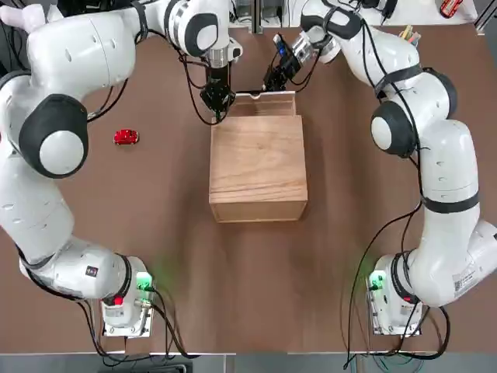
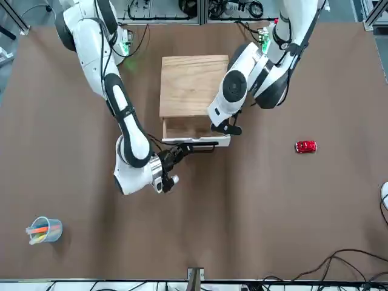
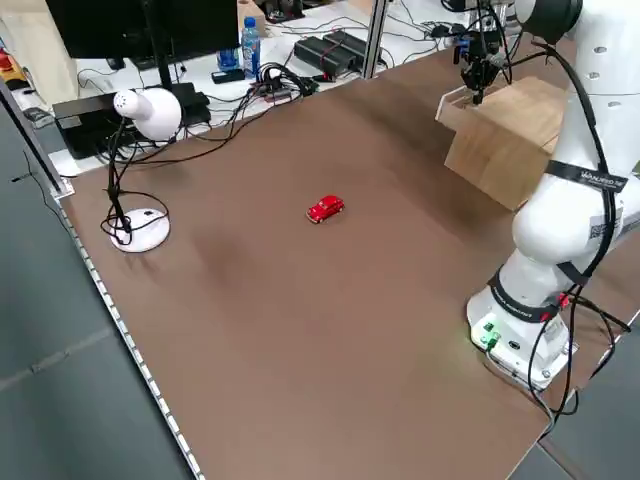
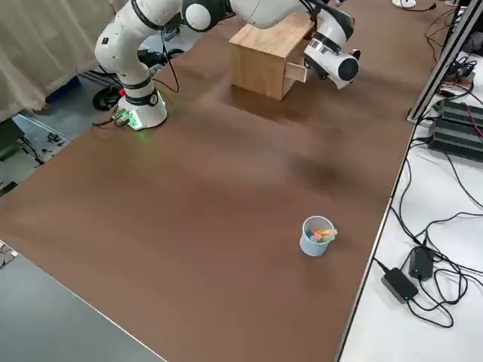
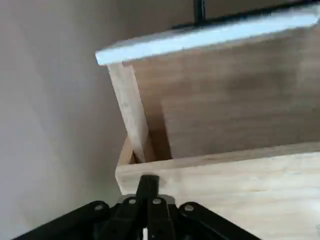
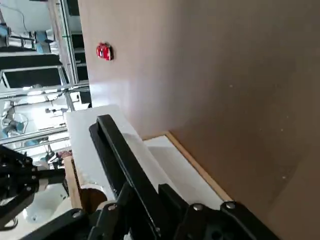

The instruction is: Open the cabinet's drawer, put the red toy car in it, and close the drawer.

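The cabinet [image 1: 257, 167] stands mid-table, its drawer [image 1: 266, 104] pulled partly out on the far side. My right gripper [image 1: 270, 84] is shut on the drawer's dark handle [image 2: 203, 146]; the bar [image 6: 112, 145] runs between its fingers in the right wrist view. My left gripper [image 1: 217, 109] is shut and its tips rest on the cabinet's top edge [image 5: 210, 170] at the far left corner, beside the drawer's side wall [image 5: 131, 110]. The red toy car [image 1: 126, 137] lies on the table left of the cabinet, apart from both grippers, and shows as well in the front view [image 2: 306, 146].
A clear cup of coloured pens [image 2: 43, 231] stands far out on the right arm's side. A white desk lamp [image 3: 145, 112] sits on the table near its left edge. The lamp's white base [image 2: 384, 195] peeks in at the front view's edge.
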`<state>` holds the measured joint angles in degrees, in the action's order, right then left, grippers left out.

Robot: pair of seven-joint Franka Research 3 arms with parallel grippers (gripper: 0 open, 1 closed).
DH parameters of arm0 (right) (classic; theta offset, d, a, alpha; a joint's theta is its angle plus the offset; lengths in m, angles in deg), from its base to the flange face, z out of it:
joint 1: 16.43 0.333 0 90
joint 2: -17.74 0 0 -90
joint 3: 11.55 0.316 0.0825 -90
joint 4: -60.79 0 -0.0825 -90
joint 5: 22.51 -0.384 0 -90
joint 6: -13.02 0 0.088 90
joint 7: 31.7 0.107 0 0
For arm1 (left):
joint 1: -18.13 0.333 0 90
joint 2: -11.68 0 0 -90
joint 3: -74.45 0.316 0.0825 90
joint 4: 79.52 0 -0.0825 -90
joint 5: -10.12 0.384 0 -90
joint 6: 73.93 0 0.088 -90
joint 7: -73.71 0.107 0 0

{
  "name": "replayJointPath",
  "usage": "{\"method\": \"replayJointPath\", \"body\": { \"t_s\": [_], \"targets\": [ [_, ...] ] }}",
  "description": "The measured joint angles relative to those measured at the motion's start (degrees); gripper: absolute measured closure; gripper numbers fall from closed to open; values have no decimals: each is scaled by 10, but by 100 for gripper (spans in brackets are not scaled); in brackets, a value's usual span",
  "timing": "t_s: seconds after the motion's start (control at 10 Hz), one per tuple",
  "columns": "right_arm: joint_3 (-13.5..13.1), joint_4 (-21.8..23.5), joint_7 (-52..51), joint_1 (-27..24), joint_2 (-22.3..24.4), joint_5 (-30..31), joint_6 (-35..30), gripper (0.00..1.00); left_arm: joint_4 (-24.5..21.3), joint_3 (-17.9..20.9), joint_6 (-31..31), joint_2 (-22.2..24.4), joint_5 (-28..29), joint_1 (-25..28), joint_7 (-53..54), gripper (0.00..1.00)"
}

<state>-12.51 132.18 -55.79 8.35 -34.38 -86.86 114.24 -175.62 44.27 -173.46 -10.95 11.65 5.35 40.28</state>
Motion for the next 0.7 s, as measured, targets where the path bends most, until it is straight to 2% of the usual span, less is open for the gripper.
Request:
{"method": "replayJointPath", "body": {
  "t_s": [0.7],
  "targets": [
    [0,-2,6,0,-1,0,15,70,1,2,0,0,0,3,0,99]
  ]
}}
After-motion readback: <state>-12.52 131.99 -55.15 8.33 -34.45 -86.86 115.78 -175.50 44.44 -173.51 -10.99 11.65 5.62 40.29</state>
